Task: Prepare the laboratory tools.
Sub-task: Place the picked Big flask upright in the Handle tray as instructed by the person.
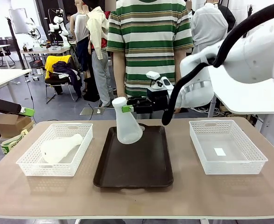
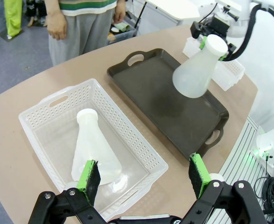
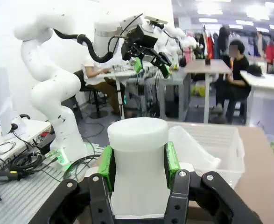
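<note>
One frosted-white flask point(image 1: 127, 127) hangs tilted just above the back of the dark brown tray point(image 1: 137, 173). My right gripper point(image 1: 127, 108) is shut on its neck. The right wrist view shows that flask point(image 3: 138, 154) clamped between the green pads point(image 3: 106, 166). A second flask point(image 1: 60, 148) lies on its side in the left white basket point(image 1: 31, 164). My left gripper point(image 2: 144, 179) hovers open, nothing between its fingers. From there the held flask point(image 2: 196, 71) appears over the tray point(image 2: 160, 95). The left gripper point(image 1: 27, 112) is at the far left, off the table.
A white lattice basket point(image 1: 249, 158) stands at the right with nothing but a small label inside. A person in a striped shirt point(image 1: 148, 42) stands at the far side behind the tray. Bare tabletop runs along the front edge.
</note>
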`<state>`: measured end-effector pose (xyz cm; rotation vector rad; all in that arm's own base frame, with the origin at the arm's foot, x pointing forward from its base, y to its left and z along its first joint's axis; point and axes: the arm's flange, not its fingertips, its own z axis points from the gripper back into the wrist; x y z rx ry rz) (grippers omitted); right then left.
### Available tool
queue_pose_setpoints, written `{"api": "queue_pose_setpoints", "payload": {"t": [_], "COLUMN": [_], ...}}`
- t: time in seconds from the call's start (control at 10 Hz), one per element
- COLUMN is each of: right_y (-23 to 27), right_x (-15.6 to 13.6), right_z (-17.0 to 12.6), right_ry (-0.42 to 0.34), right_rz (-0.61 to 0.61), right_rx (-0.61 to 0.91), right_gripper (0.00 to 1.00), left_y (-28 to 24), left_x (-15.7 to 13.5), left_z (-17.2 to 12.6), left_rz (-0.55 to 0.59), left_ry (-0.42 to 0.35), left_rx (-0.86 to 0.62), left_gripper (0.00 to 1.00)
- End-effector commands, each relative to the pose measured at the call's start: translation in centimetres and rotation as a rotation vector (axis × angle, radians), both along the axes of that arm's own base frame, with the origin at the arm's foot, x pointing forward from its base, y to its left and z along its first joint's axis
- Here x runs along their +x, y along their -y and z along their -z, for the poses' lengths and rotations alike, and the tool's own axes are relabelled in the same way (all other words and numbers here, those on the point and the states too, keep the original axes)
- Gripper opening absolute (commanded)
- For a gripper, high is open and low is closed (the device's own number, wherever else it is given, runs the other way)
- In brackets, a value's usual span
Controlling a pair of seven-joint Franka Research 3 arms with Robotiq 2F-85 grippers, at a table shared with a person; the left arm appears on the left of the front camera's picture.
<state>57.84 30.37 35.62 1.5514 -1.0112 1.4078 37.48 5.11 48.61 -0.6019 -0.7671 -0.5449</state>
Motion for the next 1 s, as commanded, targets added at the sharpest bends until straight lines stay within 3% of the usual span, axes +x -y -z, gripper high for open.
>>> {"api": "queue_pose_setpoints", "payload": {"t": [0.0,0.4,0.9], "right_y": [0.1,0.0,-1.8], "right_x": [2.7,6.2,6.6], "right_z": [1.9,4.7,7.7], "right_ry": [0.017,0.046,-0.027], "right_rz": [0.041,0.256,0.297], "right_rx": [0.134,0.191,0.154], "right_gripper": [0.00,0.00,0.00], "left_y": [-0.2,-0.2,-0.2], "left_x": [0.1,0.1,0.1], "left_z": [0.3,0.3,0.3], "left_rz": [0.014,0.014,0.014], "left_ry": [0.024,0.024,0.024], "left_rx": [-0.021,-0.021,-0.021], "left_gripper": [1.00,1.00,1.00]}}
